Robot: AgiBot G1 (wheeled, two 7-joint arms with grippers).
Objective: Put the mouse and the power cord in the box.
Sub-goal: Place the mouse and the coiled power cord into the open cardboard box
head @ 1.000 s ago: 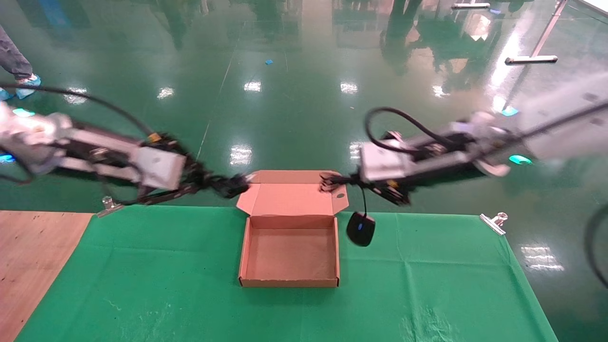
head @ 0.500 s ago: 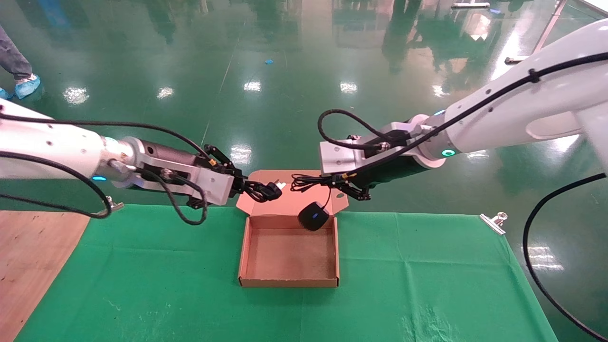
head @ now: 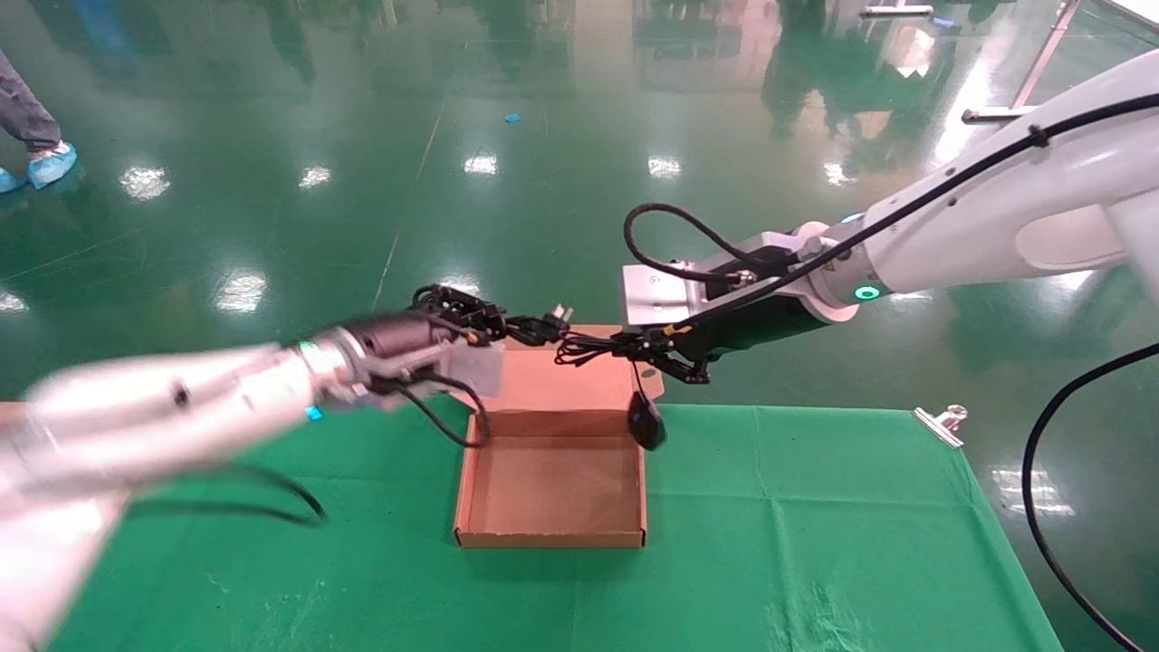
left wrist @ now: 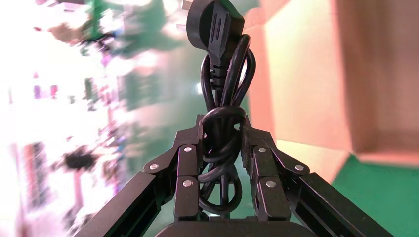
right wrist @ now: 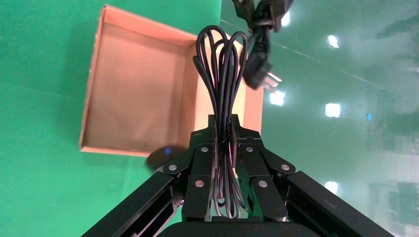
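The brown box (head: 467, 484) lies open on the green cloth, its lid (head: 561, 373) folded back. My right gripper (head: 623, 345) is over the lid's right side, shut on the looped thin cable (right wrist: 221, 69) of the mouse. The black mouse (head: 646, 421) dangles below it, by the box's right wall, and also shows beside the box (right wrist: 138, 94) as the mouse (right wrist: 160, 155). My left gripper (head: 505, 328) is over the lid's left part, shut on the bundled power cord (left wrist: 225, 74), whose plug (head: 553, 317) points toward the right gripper. The two bundles are close together.
The green cloth (head: 815, 525) covers the table and is clipped at the far corners, with one clip (head: 939, 424) on the right. Bare wood (head: 18, 435) shows at the left edge. Beyond the table is a shiny green floor.
My left arm has swung fast to the right and down with the power cord, closing on the right gripper. The mouse has swung back from over the box to its right wall.
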